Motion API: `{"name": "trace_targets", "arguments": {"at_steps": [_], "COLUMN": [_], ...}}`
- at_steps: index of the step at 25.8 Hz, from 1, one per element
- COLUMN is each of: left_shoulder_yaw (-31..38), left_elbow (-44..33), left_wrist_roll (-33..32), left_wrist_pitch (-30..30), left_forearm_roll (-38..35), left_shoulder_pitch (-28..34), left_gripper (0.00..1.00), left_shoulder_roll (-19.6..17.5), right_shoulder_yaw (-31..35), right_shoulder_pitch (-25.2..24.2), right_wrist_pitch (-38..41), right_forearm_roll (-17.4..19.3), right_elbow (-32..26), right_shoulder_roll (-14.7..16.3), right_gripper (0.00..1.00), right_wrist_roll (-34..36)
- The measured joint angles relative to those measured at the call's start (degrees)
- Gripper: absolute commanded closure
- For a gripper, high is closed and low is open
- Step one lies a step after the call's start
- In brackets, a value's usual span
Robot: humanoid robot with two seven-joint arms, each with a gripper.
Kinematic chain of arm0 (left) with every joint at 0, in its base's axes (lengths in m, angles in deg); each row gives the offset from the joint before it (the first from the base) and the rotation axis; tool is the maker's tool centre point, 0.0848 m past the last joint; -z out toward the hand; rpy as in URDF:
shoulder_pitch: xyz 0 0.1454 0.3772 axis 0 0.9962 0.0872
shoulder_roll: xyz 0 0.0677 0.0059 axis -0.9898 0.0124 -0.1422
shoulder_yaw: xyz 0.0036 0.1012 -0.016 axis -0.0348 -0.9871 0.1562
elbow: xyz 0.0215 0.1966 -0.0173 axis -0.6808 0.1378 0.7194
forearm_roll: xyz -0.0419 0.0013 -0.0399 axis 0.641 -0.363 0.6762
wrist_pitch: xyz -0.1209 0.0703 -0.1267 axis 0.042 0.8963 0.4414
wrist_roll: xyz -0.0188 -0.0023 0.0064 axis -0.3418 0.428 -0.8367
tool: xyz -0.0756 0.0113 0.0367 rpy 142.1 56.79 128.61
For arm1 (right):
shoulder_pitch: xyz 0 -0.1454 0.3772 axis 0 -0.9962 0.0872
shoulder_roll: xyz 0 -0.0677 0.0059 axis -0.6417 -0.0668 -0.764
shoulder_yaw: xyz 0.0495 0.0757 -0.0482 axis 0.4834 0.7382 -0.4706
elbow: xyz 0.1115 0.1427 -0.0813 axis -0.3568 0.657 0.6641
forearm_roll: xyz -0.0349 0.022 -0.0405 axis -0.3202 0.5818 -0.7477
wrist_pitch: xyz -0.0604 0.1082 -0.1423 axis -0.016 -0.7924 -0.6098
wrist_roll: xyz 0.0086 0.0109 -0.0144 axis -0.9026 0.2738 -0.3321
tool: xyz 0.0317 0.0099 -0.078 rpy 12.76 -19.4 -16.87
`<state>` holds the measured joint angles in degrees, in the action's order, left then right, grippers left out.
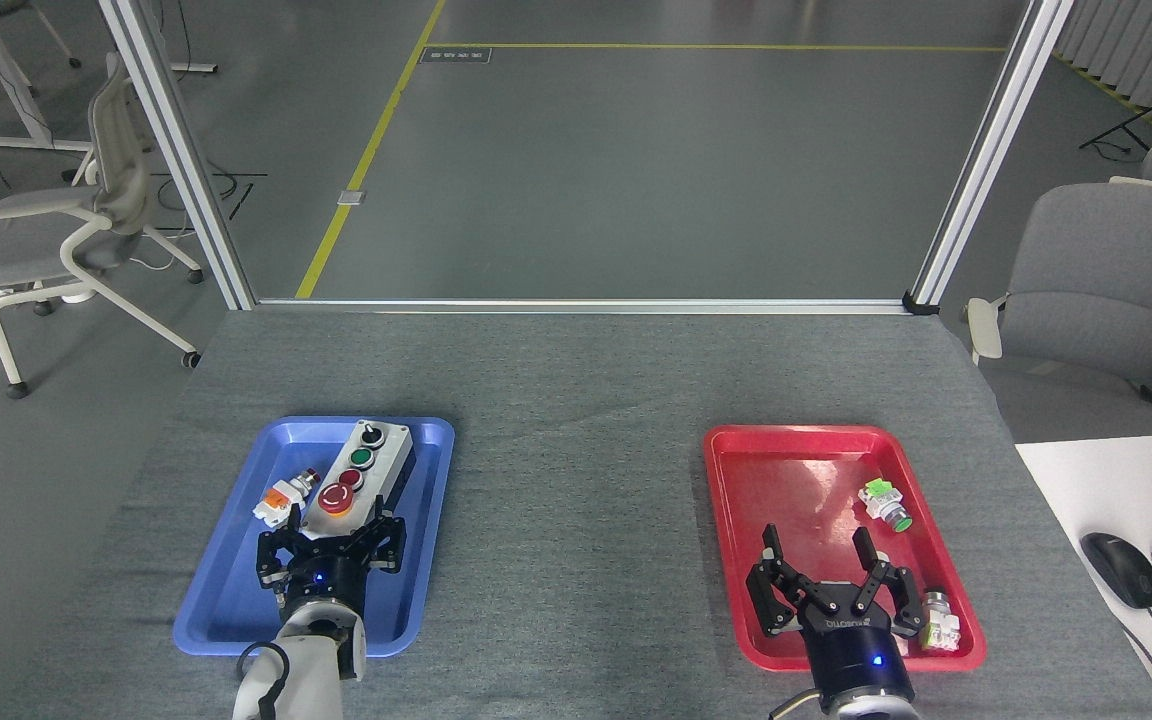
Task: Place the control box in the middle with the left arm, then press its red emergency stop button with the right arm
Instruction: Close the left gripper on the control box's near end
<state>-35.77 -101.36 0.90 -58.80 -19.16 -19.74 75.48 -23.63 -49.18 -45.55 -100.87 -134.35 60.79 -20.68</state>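
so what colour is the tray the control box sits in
Blue: the control box lies in the blue tray, clearest in the head view.

a blue tray (226, 590) lies at seven o'clock on the grey table (576, 380), with a small orange-and-white switch part (283, 496) in its left half. a red tray (736, 560) lies at five o'clock; a green-tipped switch part (884, 503) sits toward its far right and a white one (939, 622) in its near right corner. a mouse (1121, 569) rests on a white desk (1096, 480) at four o'clock. grey chairs (1111, 290) stand at two and ten o'clock.
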Motion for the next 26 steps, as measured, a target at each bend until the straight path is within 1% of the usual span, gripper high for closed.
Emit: {"name": "trace_targets", "arguments": {"at_steps": [3, 11, 18, 20, 23, 26], "left_shoulder_yaw": [-0.01, -0.07, -0.39, -1.16, -2.07, -2.47], "left_elbow": [-0.30, 0.56, 3.83, 4.66, 5.44, 6.49], "left_wrist_roll": [0.86, 1.57, 1.84, -0.18, 0.96, 0.13], "left_wrist_pitch": [-1.79, -4.30, -4.95, -5.64, -5.38, -5.42], "left_forearm_roll": [0.17, 0.24, 0.20, 0.20, 0.15, 0.16], "left_shoulder_pitch": [0.05, -0.03, -0.73, -0.88, -1.44, -1.91], "left_gripper": [0.00, 0.00, 0.00, 0.00, 0.00, 0.00], "left_shoulder_roll": [-0.01, 0.17, 0.55, 0.67, 0.58, 0.61], "right_shoulder_yaw": [0.00, -0.07, -0.09, -0.09, -0.09, -0.09], "right_shoulder_pitch": [-0.06, -0.34, -0.78, -0.81, -0.83, -0.98], "right_wrist_pitch": [-0.02, -0.02, -0.02, -0.02, -0.02, -0.02], "right_forearm_roll": [0.00, 0.01, 0.05, 0.05, 0.05, 0.04], "right_elbow": [0.01, 0.08, 0.08, 0.07, 0.07, 0.07], "right_shoulder_roll": [-0.02, 0.26, 0.48, 0.50, 0.46, 0.37], "right_gripper": [0.02, 0.02, 0.02, 0.02, 0.02, 0.02], "right_wrist_roll": [0.01, 0.05, 0.85, 1.02, 1.09, 1.12]}}
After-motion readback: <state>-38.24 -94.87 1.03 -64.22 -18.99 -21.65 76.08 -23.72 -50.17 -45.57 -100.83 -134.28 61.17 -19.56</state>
